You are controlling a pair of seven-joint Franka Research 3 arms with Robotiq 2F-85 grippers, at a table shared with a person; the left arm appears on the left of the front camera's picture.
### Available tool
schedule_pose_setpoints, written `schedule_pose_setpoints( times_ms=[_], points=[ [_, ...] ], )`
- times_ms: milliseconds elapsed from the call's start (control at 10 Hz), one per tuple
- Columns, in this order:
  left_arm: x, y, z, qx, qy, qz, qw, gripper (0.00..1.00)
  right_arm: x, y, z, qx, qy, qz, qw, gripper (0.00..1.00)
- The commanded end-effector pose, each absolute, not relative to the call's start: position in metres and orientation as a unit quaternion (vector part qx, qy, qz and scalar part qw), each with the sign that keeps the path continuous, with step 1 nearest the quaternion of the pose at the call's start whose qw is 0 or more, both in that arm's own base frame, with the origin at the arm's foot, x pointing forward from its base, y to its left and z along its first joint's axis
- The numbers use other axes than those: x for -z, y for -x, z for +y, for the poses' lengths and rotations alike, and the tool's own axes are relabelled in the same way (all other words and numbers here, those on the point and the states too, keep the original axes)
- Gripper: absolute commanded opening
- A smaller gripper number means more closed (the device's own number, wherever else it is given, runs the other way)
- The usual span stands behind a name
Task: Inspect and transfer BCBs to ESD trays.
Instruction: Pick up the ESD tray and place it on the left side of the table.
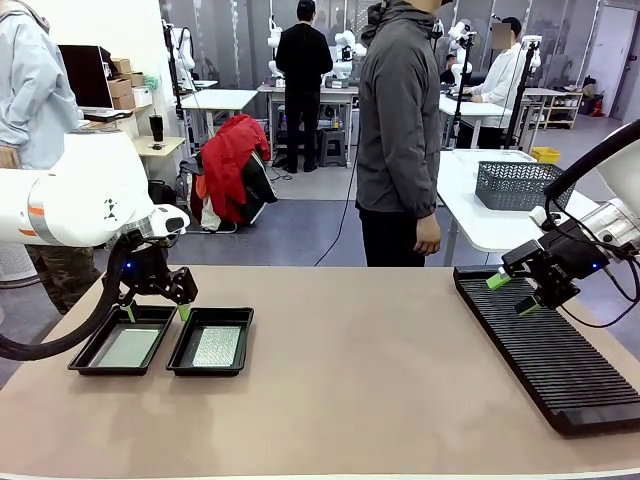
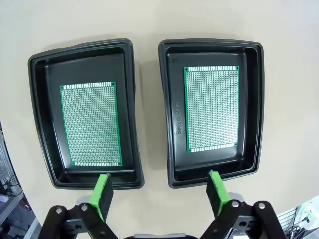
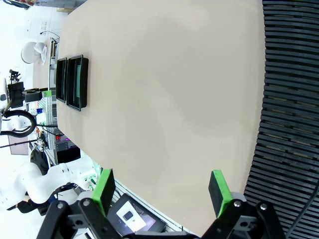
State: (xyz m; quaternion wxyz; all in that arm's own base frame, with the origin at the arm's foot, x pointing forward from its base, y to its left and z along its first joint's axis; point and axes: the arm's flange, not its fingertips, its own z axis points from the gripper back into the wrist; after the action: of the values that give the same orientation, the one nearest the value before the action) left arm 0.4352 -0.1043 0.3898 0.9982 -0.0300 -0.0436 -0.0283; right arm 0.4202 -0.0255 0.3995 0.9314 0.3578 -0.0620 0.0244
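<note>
On the bench [image 1: 350,370], toward 8 o'clock in the front view, two small trays [image 1: 211,341] are set side by side, almost touching, and one BCB [image 2: 212,109] is laid flat in each. In the left wrist view the green gridded face of both boards is turned up, and each board is kept inside the raised rim, probably so that it cannot slide out. The second BCB [image 2: 91,124] is seen in the tray at 9 o'clock of that view.

The left claw [image 2: 159,196] is held well above the rims of the trays, released and empty, with its green pads wide apart. It seems to be placed there so that the boards can be looked at from above. The right claw [image 1: 513,293] is kept well apart, at 3 o'clock in the front view, over the far end of the long black slotted rack [image 1: 550,350]; it is also released and nothing is held in it. No board can be made out in the rack slots, though the far slots are not seen clearly. The transfer is judged not to have begun yet.
</note>
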Motion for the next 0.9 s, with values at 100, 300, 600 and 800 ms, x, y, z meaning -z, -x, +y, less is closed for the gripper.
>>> schedule_pose_setpoints(
  times_ms=[100,300,600,800],
  points=[
    [-0.3886,-0.4343,-0.103,0.025,0.032,-0.045,0.998,1.0,-0.3994,-0.4205,-0.0241,-0.013,-0.353,-0.063,0.933,1.0],
    [-0.3886,-0.4343,-0.103,0.025,0.032,-0.045,0.998,1.0,-0.3994,-0.4205,-0.0241,-0.013,-0.353,-0.063,0.933,1.0],
    [-0.3886,-0.4343,-0.103,0.025,0.032,-0.045,0.998,1.0,-0.3994,-0.4205,-0.0241,-0.013,-0.353,-0.063,0.933,1.0],
    [-0.3886,-0.4343,-0.103,0.025,0.032,-0.045,0.998,1.0,-0.3994,-0.4205,-0.0241,-0.013,-0.353,-0.063,0.933,1.0]
  ],
)
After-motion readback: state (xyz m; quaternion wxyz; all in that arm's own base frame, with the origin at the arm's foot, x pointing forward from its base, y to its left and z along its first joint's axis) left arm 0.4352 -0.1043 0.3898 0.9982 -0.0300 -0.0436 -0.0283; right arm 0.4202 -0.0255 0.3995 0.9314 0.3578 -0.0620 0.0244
